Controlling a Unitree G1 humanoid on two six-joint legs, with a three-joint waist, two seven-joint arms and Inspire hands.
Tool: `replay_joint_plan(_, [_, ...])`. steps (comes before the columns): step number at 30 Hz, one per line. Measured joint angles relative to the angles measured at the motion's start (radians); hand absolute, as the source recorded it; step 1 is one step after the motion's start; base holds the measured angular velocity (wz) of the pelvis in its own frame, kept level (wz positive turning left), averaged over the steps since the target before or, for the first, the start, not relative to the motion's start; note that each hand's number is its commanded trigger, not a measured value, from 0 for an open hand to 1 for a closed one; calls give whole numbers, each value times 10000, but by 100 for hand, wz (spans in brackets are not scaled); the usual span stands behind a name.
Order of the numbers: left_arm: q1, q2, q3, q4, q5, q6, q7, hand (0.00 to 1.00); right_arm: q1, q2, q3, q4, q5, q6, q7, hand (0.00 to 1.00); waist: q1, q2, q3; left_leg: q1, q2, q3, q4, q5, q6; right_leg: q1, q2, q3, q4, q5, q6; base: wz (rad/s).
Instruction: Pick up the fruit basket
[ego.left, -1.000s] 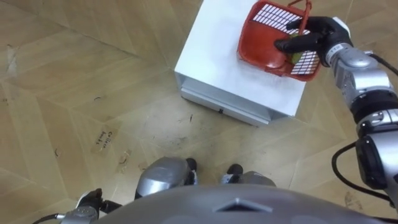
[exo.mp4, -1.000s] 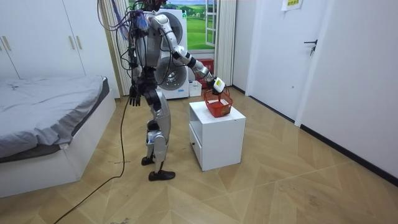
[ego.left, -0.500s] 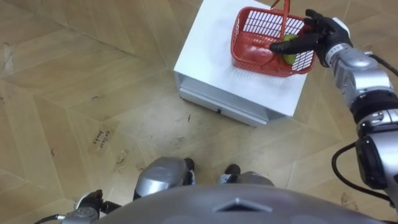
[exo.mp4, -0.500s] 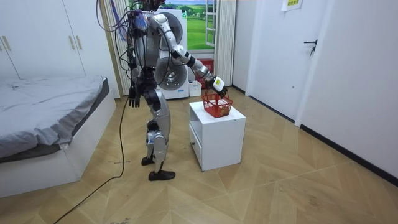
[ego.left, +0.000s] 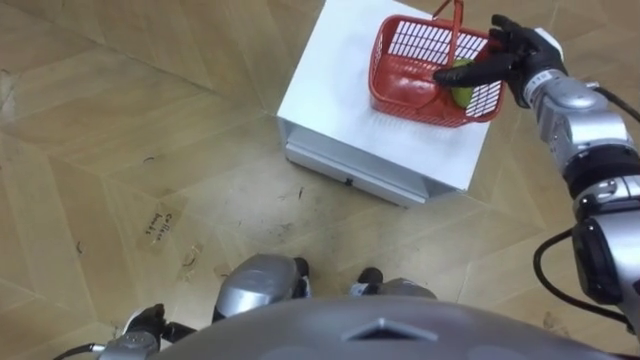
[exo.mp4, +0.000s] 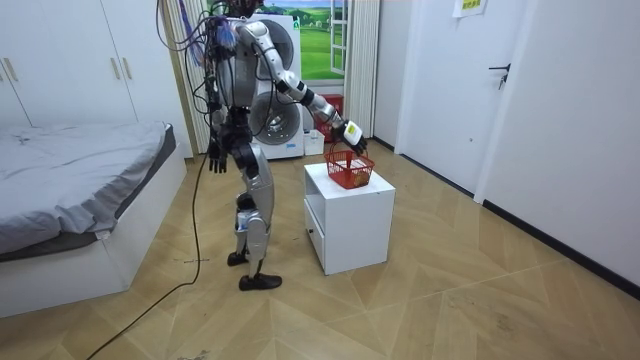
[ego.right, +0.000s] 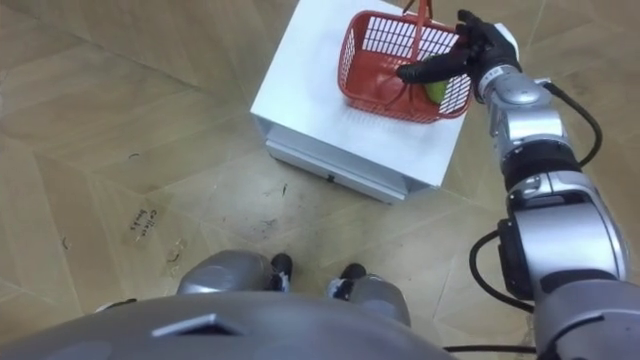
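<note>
Left eye view: my right robot hand was spread wide over the rim of the red fruit basket, which stood upright on the white desk, green fruit inside.

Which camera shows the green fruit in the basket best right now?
Left eye view: the green fruit shows most there, inside the red basket under the right hand. The right eye view shows a smaller sliver of it. In the room view it is too small to make out.
</note>
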Motion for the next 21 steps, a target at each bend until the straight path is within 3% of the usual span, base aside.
replay_joint_plan(5, [-3,-19,78,-68,0,10,88,0,29,1,-110,-195,-5,1,-236,0,-173,-28,-7,101,23,-16,-110,0,0,167,123,23,-197,92,7,0])
replay_joint_plan(10, [15,-90,427,-112,15,45,269,0,684,0,-714,-1544,21,-114,-426,0,-433,-150,-41,403,50,76,-266,0,0,412,168,94,-338,113,17,-4])
replay_joint_plan(13, [98,-147,534,-188,-3,-11,501,0,1488,1,-974,-2303,-90,-336,-428,0,-736,-279,-117,746,93,262,-416,0,-1,792,274,270,-646,142,59,-4])
replay_joint_plan(17, [319,-209,1048,-463,-6,-146,728,0,3402,2,-1709,-3413,-204,-543,-642,0,-1114,-382,-206,1318,150,531,-700,0,-1,1273,394,709,-984,166,79,-20])
replay_joint_plan(19, [332,-209,1248,-650,-9,-164,748,0,3976,5,-1915,-3555,-210,-549,-741,0,-1265,-354,-195,1511,186,592,-876,0,-2,1335,449,866,-999,181,63,-27])
replay_joint_plan(21, [333,-228,1456,-889,-39,-221,943,0,4681,11,-2228,-3540,-404,-542,-906,0,-1645,-291,-182,1740,213,702,-1105,26,-44,1453,488,1014,-998,179,62,-14])
